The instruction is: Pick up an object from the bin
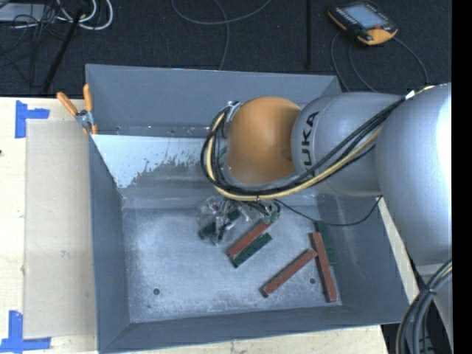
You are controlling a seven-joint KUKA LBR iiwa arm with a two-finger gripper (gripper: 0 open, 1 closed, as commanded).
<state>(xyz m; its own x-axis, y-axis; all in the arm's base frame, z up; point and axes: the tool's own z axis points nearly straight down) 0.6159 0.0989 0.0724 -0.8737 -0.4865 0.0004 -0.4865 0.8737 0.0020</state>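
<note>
Reddish-brown bar (249, 243) with a green edge is the one to watch: it lies flat on the floor of the bin (158, 271), a little right of the middle and towards the back. Its long axis runs on a diagonal, the lower end pointing to the front left of the bin and the upper end pointing to the back right. And there is the gripper (216, 223), down low over the floor, just beside that bar's upper-left flank, close to its upper end. Whether the two are touching is hard to say from this angle. Open or closed? Cannot tell; the gripper's tip is a dark tangle under the wrist.

Above it, the orange cover (258, 142) bulges over the back of the bin, with yellow and black cables (212, 157) looping round its left side. The arm (346, 146) stretches in from the right.

Two more pieces of the same kind lie further right. A second bar (289, 271) sits near the first, almost parallel to it, on the same front-left to back-right slant, but apart from it. A third bar (324, 268) lies close to the right wall, running nearly front to back, its back end just beside the second bar's upper end.
</note>
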